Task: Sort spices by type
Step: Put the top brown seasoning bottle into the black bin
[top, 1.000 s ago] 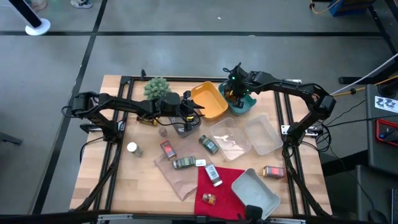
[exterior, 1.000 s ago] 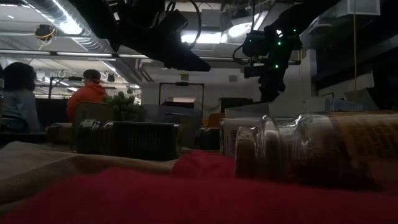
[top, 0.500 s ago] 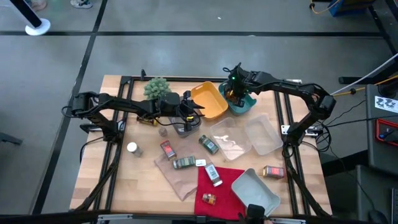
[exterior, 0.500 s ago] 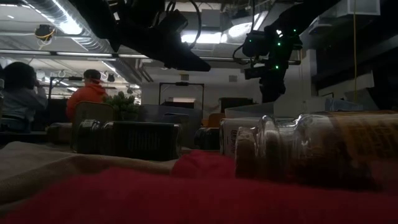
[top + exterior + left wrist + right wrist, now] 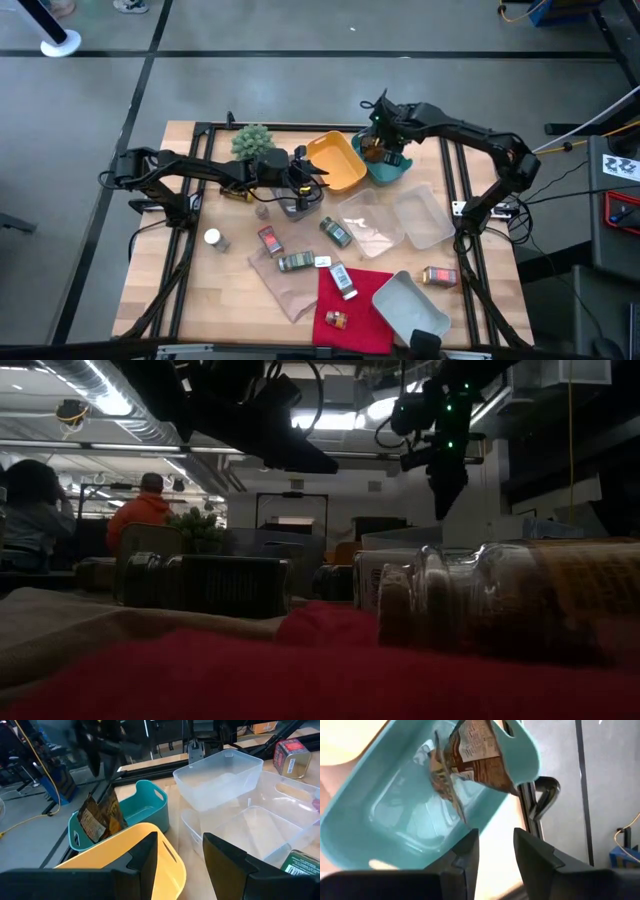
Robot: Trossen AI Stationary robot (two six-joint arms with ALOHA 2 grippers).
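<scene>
Risen and parted, the right hand (image 5: 383,133) has released the brown pouch (image 5: 372,149) into the teal bin (image 5: 400,170); one spice sorted.

Printed labels are showing on the brown pouch (image 5: 480,755) and the green-labelled jar (image 5: 302,862), but no wording is coming through clearly enough to read.
</scene>
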